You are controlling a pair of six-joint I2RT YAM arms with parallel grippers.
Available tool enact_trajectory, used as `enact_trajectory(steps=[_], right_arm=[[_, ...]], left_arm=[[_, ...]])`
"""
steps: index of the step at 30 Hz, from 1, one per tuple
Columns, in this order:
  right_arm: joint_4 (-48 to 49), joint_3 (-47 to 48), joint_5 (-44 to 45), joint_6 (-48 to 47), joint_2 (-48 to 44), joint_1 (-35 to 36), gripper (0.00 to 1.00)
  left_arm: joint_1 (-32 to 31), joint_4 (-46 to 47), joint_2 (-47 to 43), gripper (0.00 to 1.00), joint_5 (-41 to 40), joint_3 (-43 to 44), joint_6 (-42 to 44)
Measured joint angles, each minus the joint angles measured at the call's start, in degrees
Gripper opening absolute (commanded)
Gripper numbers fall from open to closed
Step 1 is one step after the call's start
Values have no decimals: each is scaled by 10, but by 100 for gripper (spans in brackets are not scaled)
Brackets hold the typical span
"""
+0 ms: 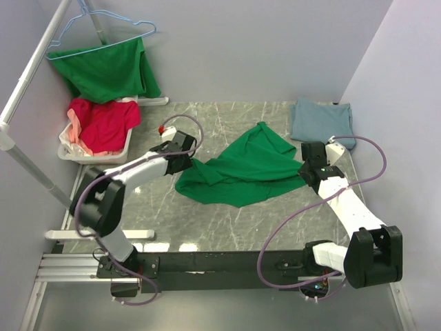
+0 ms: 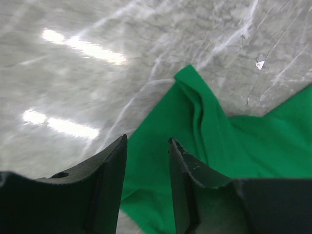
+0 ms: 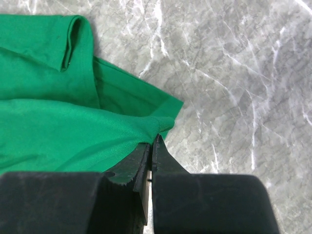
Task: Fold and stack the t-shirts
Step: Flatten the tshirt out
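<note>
Bright green cloth t-shirt (image 1: 241, 169) lies crumpled, half spread, at the middle of the grey marbled surface (image 1: 207, 224). At its 3 o'clock edge the right tool (image 3: 150, 144) is clamped on the hem. At its 9 o'clock edge the left tool (image 2: 146, 146) has its fingers apart above the cloth. A folded blue-grey cloth t-shirt (image 1: 322, 121) sits at 1 o'clock. A red cloth t-shirt (image 1: 107, 124) fills a white plastic basket (image 1: 64, 153) at 10 o'clock.

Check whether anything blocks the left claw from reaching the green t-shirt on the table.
Nothing visible does. The left claw hangs open directly over the left edge of the green t-shirt, with only cloth and bare marble table below it. The right claw is shut on the shirt's opposite edge.
</note>
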Motion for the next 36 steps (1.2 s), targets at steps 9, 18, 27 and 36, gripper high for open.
enact_trajectory(steps=[9,18,27,36], right_arm=[[14,0,-13,-6,5,-3,0],[25,0,-24,-10,24,-4,0],[28,0,-32,-14,25,-9,0],[28,0,-34,-16,25,-10,0]], left_arm=[[2,33,115,48,29,64,-24],[12,44,143,52,27,103,-39],[24,40,180,50,36,123,-53],[32,35,186,29,50,134,-64]])
